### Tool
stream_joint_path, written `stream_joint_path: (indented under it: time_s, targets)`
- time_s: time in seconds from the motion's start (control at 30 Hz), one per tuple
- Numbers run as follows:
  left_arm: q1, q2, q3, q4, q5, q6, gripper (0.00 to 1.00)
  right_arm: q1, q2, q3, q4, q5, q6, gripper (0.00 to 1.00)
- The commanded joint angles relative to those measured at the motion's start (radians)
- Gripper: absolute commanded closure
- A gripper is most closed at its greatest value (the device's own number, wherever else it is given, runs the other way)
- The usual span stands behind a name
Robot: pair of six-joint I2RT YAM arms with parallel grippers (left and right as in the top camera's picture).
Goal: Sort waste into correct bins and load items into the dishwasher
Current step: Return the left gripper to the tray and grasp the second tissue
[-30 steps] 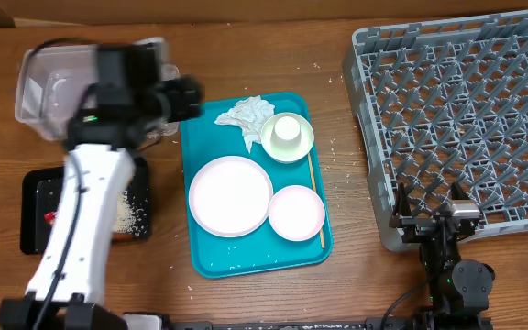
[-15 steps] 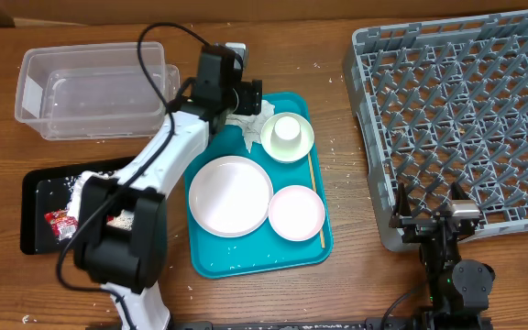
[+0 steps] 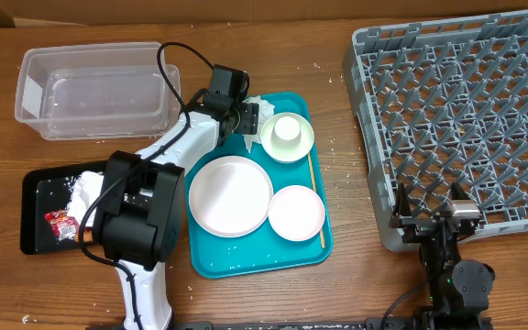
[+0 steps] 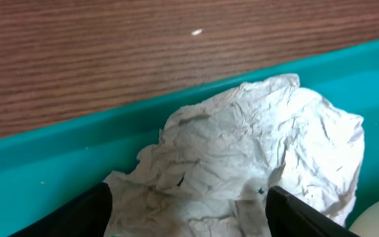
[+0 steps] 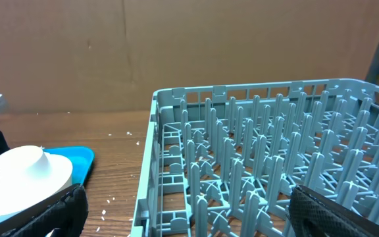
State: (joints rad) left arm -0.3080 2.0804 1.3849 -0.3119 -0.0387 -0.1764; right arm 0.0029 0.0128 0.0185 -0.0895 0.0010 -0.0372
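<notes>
Overhead, the left gripper (image 3: 248, 118) hangs over the crumpled napkin (image 3: 256, 100) at the teal tray's (image 3: 246, 258) 11 o'clock corner, and the right gripper (image 3: 438, 218) sits at the dish rack's (image 3: 447, 92) 6 o'clock edge; left wrist, the jaws stand released astride the napkin without grasping it; right wrist, the jaws stand spread wide, empty, facing the rack.

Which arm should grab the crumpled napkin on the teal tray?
Left. The left gripper hangs open right over the napkin, fingers either side. The right gripper sits across the table by the dish rack.
</notes>
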Motion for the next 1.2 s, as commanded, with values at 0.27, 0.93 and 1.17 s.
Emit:
stream_joint_path:
  time_s: [0.27,0.93,1.17]
  targets:
    - [-0.007,0.032,0.003,-0.027,-0.017,0.020,0.34,0.007,-0.010,-0.010,0.006,0.005,0.005,0.00]
    - [-0.006,-0.071,0.155,-0.286,-0.132,-0.050,0.96,0.007,-0.010,-0.010,0.006,0.005,0.005,0.00]
    - [-0.004,-0.311,0.198,-0.443,-0.182,-0.156,0.96,0.007,-0.010,-0.010,0.006,0.005,0.005,0.00]
